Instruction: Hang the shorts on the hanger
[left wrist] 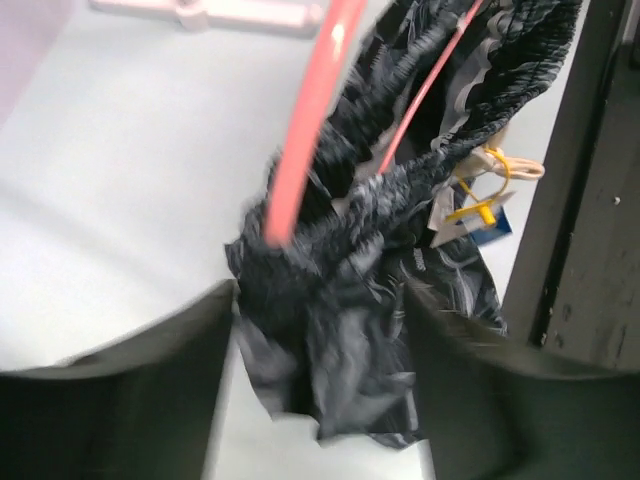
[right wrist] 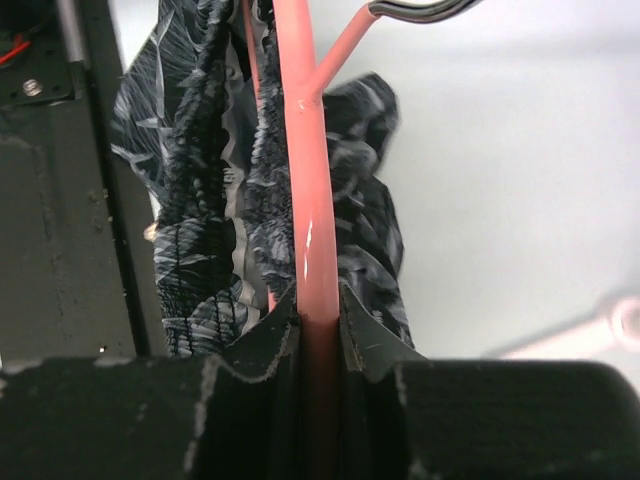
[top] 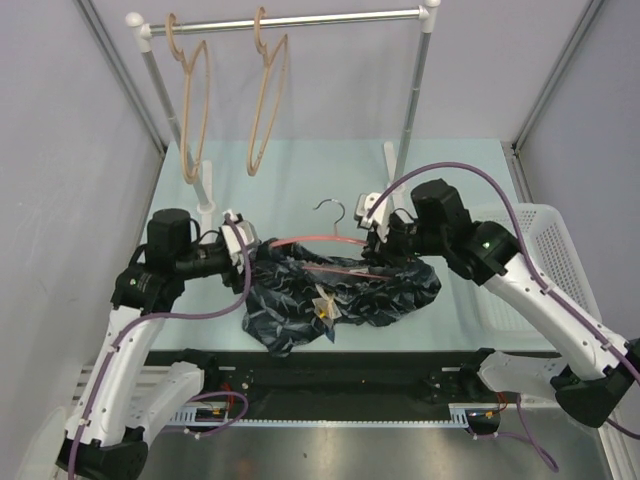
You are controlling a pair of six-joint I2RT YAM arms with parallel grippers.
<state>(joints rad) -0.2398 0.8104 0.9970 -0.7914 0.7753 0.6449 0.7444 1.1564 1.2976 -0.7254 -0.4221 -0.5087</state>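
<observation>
The right gripper point(right wrist: 320, 325) is pinching the hanger point(right wrist: 312, 180) in its jaws; the left gripper point(left wrist: 320, 305) is holding its jaws spread around the shorts point(left wrist: 345, 375).

The shorts point(top: 380, 290) are dark navy with a pale leaf print, the hanger point(right wrist: 315, 200) pink-red, its hook point(right wrist: 420, 13) silver.

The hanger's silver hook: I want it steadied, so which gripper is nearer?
Right. The right gripper clamps the hanger close beside its hook; the left gripper sits farther off, at the hanger's left end among the shorts.
</observation>
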